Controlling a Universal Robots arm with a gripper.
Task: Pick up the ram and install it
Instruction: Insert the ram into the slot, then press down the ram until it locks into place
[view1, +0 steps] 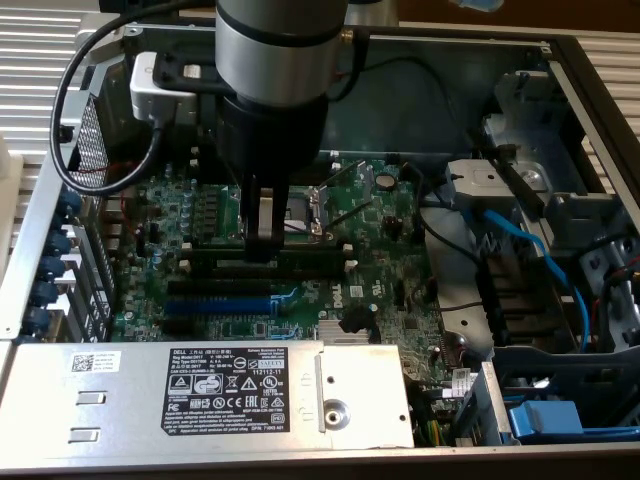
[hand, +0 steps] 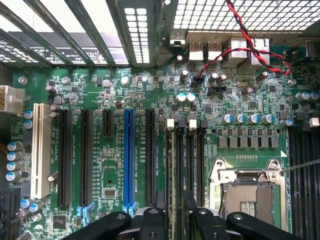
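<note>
Closest to the exterior camera sits the grey power-supply box (view1: 120, 385) with its black label, walling off the near edge of the open case (view1: 560, 60). The case lies on its side so that the motherboard (view1: 385, 285) faces up, which lets the arm come straight down onto it.

The hand (view1: 262, 238) stands upright over the bank of memory slots (view1: 260, 272), with its tip down at the ram (view1: 315, 249). The ram stands on edge along the memory slot farthest from the processor socket (view1: 305, 205). Whether it is clicked fully home I cannot tell.

From the wrist, the hand (hand: 174, 201) has its fingers spread, with a clear gap between them lined up with the slots (hand: 186, 160). They straddle the line and pinch nothing. The hand sits near the stick's mid-length, probably so that any push would load both ends evenly.

Room is tight around it. The socket, with its thin metal lever, lies a little way from the ram on one side, and the empty black slots and the blue expansion slot (view1: 215, 300) lie on the other. A black cable (view1: 68, 120) loops off the wrist toward the exterior view's left, above the board. The blue cables (view1: 535, 250) run well apart on the exterior view's right, out of the way.
</note>
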